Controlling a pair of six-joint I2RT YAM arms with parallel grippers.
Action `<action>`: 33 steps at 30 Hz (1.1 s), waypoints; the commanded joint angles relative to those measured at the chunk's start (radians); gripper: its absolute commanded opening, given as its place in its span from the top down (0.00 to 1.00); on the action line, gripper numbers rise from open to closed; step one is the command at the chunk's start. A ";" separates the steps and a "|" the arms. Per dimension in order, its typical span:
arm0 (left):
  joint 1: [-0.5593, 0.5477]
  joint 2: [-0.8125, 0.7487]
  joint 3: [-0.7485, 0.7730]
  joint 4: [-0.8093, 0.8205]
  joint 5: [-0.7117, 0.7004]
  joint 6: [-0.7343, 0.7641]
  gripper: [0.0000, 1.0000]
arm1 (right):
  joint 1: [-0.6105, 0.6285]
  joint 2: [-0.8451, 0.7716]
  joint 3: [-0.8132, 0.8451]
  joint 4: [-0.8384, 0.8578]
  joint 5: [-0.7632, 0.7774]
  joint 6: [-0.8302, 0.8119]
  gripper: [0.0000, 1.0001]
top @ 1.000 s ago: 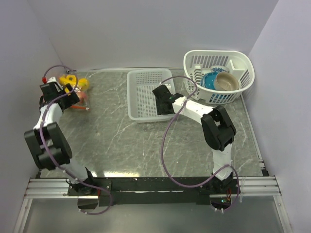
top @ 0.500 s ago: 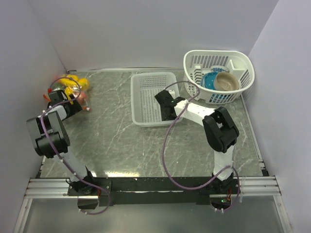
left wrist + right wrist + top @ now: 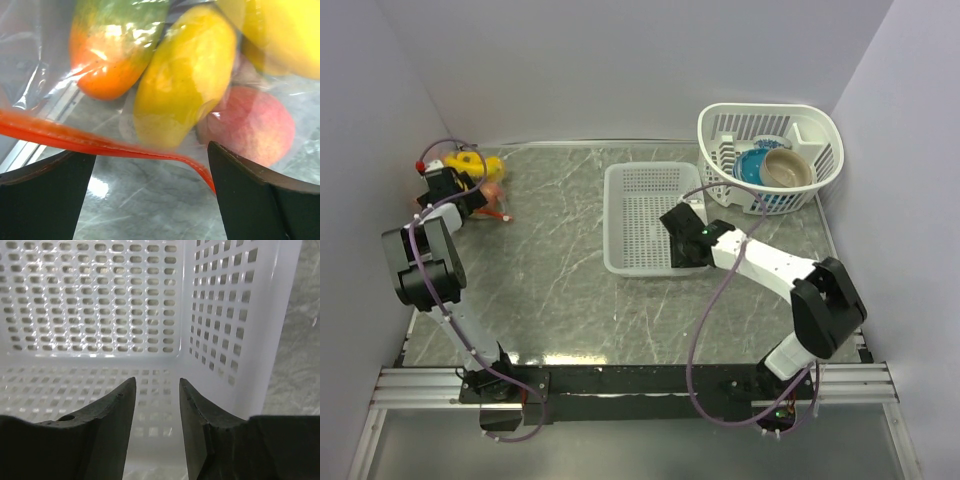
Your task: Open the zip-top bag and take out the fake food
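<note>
The zip-top bag (image 3: 485, 188) lies at the far left of the table, against the wall, with yellow and orange fake food (image 3: 480, 167) in it. My left gripper (image 3: 468, 195) is open right at the bag. In the left wrist view the orange-red zip strip (image 3: 100, 145) runs across between the wide-open jaws of the left gripper (image 3: 150, 156). Behind it, inside the clear plastic, lie a yellow fruit (image 3: 185, 75), a green-orange one (image 3: 110, 50) and a pink-red one (image 3: 252, 122). My right gripper (image 3: 683, 245) is at the white slotted basket (image 3: 640, 190). It holds nothing.
In the right wrist view, the right gripper (image 3: 157, 382) has a narrow gap and sits at the near wall of the slotted basket (image 3: 100, 300), by its right corner. A white round basket (image 3: 820, 125) with a blue bowl and a tan bowl stands at the back right.
The slotted basket has slid right and toward the near edge together with my right gripper. My left gripper has shifted about at the bag and now sits against it.
</note>
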 commanded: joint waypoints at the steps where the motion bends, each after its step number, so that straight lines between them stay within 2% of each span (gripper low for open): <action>1: -0.015 -0.009 0.013 0.059 -0.023 -0.021 0.01 | 0.017 -0.060 -0.008 -0.036 0.018 0.014 0.51; 4: -0.013 0.016 0.050 0.029 -0.030 -0.019 0.06 | 0.017 -0.045 0.025 -0.051 0.027 0.002 0.51; 7: -0.021 0.039 0.078 0.038 -0.024 -0.011 0.20 | 0.021 -0.038 0.052 -0.051 0.015 -0.006 0.51; 8: -0.026 0.056 0.101 0.036 -0.024 -0.010 0.36 | 0.023 -0.043 0.057 -0.048 0.013 -0.007 0.51; 10: -0.029 0.095 0.138 0.002 -0.029 -0.008 0.60 | 0.029 -0.054 0.065 -0.040 0.003 -0.009 0.50; 11: -0.033 0.108 0.174 -0.011 -0.029 -0.010 0.85 | 0.028 -0.058 0.065 -0.039 0.000 -0.012 0.50; 12: -0.035 0.117 0.188 -0.034 -0.032 -0.013 0.99 | 0.029 -0.069 0.068 -0.033 -0.008 -0.012 0.50; 18: -0.035 0.064 0.158 -0.036 0.016 -0.013 0.99 | 0.037 -0.126 0.080 -0.023 -0.007 -0.017 0.50; 22: -0.046 -0.123 0.075 -0.091 0.114 -0.024 0.99 | 0.044 -0.143 0.091 0.012 -0.002 -0.032 0.49; 29: -0.130 -0.445 -0.063 -0.307 0.380 0.025 0.99 | 0.060 -0.064 0.120 0.078 0.001 -0.029 0.50; 33: -0.147 -0.570 -0.115 -0.370 0.385 0.088 0.99 | 0.109 -0.020 0.181 0.113 -0.008 -0.041 0.49</action>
